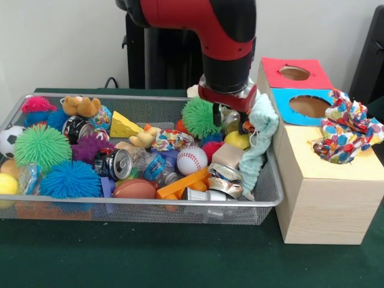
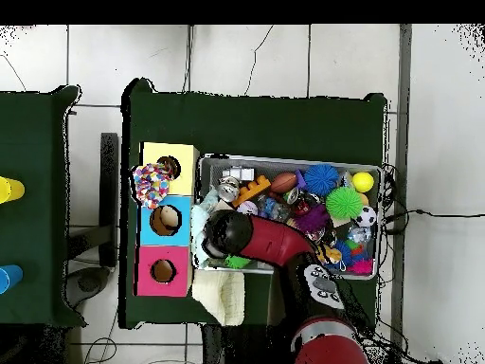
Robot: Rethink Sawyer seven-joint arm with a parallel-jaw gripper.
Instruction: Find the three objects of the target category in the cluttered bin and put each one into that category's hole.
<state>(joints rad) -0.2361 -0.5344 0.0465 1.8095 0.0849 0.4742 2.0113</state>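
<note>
The silver wire-mesh bin (image 1: 138,202) is full of toys and also shows in the overhead view (image 2: 284,161). My gripper (image 1: 230,123) is low over the bin's right end, open, with nothing seen between its fingers. In the overhead view the arm covers it. One confetti-patterned cloth (image 1: 348,129) is bunched on the yellow-topped box's hole and hangs partly out, also seen from overhead (image 2: 150,183). A second confetti-patterned textile (image 1: 171,140) lies mid-bin, left of my gripper. A small multicoloured round thing (image 1: 102,116) sits beside a teddy bear at the bin's back left.
A mint-green waffle cloth (image 1: 261,138) drapes over the bin's right wall beside my gripper. Red (image 1: 273,69), blue (image 1: 282,99) and yellow (image 1: 300,162) boxes stand in a row to the right. Spiky balls, cans, a baseball (image 1: 192,161) and a football fill the bin. A cream cloth (image 2: 227,296) lies outside it.
</note>
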